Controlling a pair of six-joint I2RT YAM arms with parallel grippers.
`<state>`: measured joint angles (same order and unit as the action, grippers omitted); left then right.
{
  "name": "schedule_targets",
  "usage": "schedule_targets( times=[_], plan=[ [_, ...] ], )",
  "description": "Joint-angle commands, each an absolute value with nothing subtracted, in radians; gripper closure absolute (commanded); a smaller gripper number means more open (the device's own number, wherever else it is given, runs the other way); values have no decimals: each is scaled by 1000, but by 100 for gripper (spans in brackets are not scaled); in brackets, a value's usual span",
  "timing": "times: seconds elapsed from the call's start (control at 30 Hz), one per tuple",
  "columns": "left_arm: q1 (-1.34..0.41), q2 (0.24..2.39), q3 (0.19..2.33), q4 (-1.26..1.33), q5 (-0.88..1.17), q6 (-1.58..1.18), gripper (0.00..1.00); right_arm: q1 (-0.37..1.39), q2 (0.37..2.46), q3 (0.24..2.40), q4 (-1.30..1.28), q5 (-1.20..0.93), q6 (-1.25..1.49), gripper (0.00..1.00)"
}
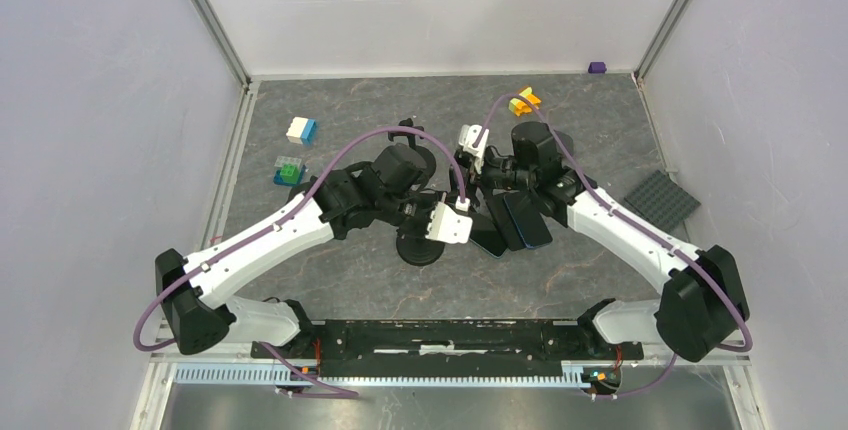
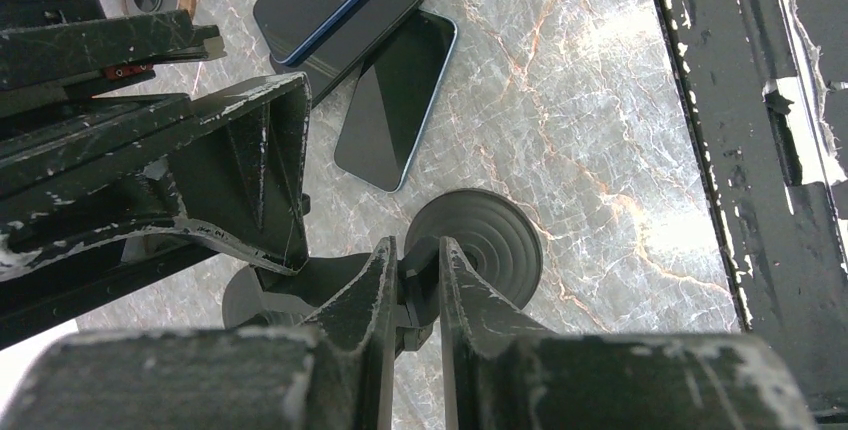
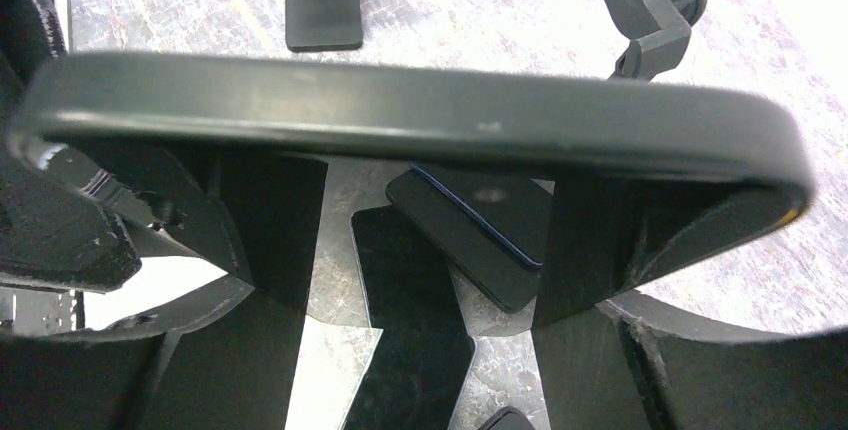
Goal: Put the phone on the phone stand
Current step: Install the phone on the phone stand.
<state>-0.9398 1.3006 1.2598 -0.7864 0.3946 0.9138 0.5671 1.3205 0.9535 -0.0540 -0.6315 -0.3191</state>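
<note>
Holding the phone (image 3: 420, 115) by its edges between wide-set jaws, my right tool (image 3: 430, 185) hovers over spare phones (image 2: 395, 100) on the counter (image 2: 600, 100). My left tool (image 2: 412, 250), nearly shut, pinches the stem of the stand (image 2: 480, 235). As I judge it, that thin pinch could let the stand twist or tip when the phone presses in. The edge grip could also slip and drop the phone onto the spares. With both arms crowded together, they may knock each other.
</note>
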Motion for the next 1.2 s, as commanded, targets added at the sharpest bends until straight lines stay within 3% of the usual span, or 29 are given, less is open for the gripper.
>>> schedule_targets(
  times=[0.0, 1.17],
  plan=[
    [-945, 1304, 1298, -857, 446, 937, 98, 563, 1276, 934, 64, -526, -302, 100],
    [-945, 1265, 1237, -1013, 573, 983, 98, 563, 1273, 919, 84, -190, -322, 100]
  ],
)
